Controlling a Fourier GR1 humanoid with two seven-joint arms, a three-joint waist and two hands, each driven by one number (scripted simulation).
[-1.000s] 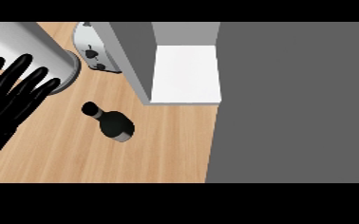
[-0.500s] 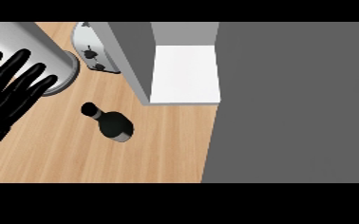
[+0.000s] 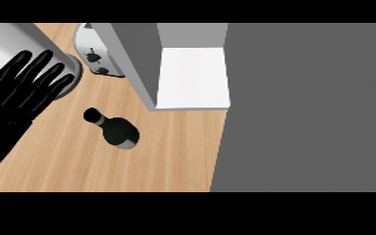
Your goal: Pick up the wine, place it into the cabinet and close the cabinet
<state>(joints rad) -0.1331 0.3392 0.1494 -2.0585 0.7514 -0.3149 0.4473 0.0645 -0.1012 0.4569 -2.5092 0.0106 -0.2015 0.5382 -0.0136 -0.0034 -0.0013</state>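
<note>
A dark wine bottle (image 3: 112, 129) stands on the wooden counter (image 3: 110, 169), seen from above with its neck toward the upper left. The cabinet (image 3: 192, 77) stands open just right of it, showing a white inner shelf and a grey side wall. At the view's left edge my left hand (image 3: 28, 88) is open, fingers spread and pointing up, a little left of the bottle and apart from it. My right hand does not show.
A silver toaster (image 3: 98, 55) stands behind the bottle against the cabinet's side. A large steel pot (image 3: 37, 45) fills the upper left corner, partly behind my hand. The counter is hidden by the cabinet's open grey door (image 3: 301, 129) on the right.
My left hand has shifted slightly right and up at the left edge. The bottle and cabinet have not moved.
</note>
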